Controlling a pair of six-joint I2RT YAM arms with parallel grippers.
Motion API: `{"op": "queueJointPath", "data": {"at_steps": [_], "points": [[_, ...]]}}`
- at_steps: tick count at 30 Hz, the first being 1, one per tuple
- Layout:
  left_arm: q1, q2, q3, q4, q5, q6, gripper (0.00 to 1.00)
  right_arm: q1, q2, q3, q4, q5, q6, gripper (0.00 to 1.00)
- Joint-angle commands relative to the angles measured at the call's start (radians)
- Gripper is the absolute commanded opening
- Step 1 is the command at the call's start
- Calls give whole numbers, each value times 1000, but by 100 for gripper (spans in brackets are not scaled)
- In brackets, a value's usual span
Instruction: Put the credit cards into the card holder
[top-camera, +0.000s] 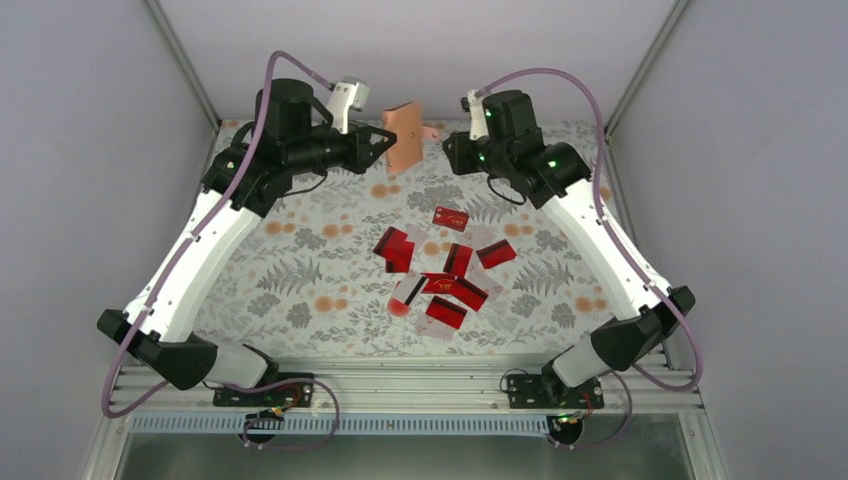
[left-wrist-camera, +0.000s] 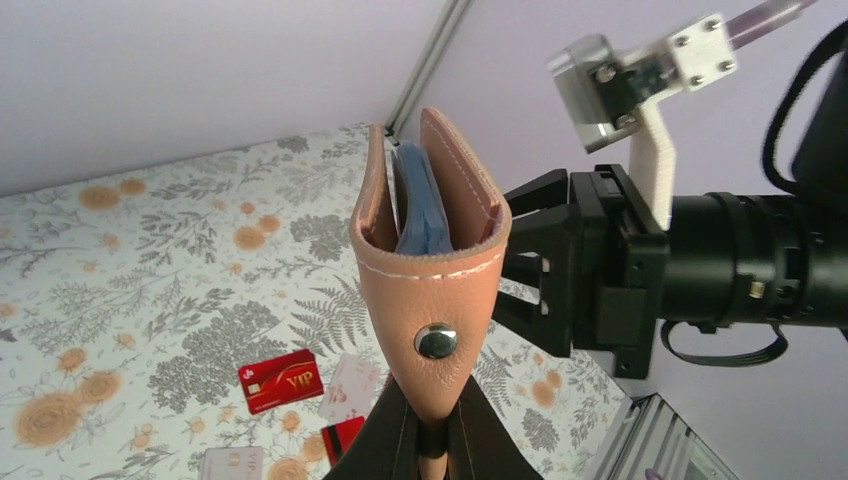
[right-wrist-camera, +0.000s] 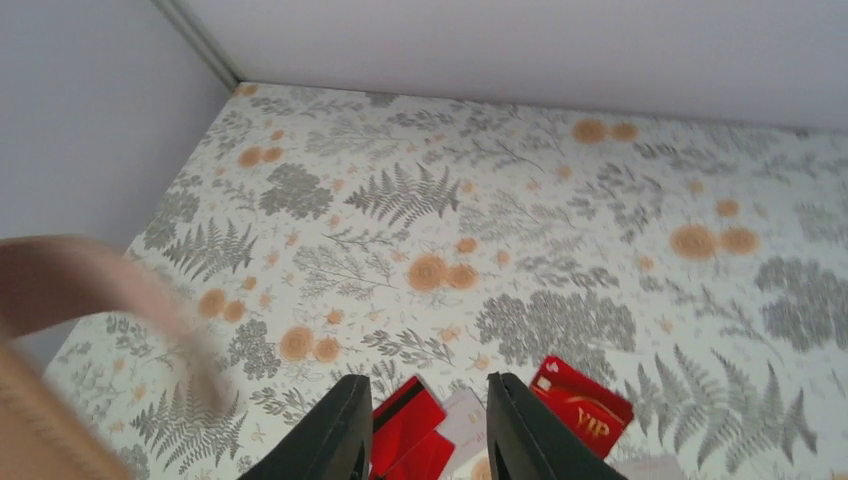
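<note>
Counter (top-camera: 300, 290), bolted to my bases at its near edge, covered in a fern-and-orange-blossom print. Credit cards (top-camera: 463, 292) lie scattered on it, several overlapping: mostly red, a few pale, all nearer me than the far VIP card (top-camera: 451, 217).

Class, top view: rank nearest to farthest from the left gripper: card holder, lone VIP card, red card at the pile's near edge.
1. card holder, in left gripper.
2. lone VIP card, pile's far side.
3. red card, pile's near edge.

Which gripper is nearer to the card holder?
Left. The left gripper grips the card holder itself; the right gripper sits just beside it, apart, jaws open and empty.
</note>
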Motion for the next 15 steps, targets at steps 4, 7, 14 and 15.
{"op": "queueJointPath", "data": {"at_steps": [4, 7, 14, 15], "points": [[11, -42, -62, 16, 41, 36, 3, -96, -90, -111, -9, -31, 10, 36], [40, -49, -133, -12, 41, 30, 2, -109, -116, -142, 5, -105, 8, 40], [126, -139, -415, 43, 163, -12, 2, -108, -188, -299, 121, -403, 16, 52], [146, -145, -469, 44, 175, -23, 2, -108, -185, -313, 122, -427, 21, 52]]}}
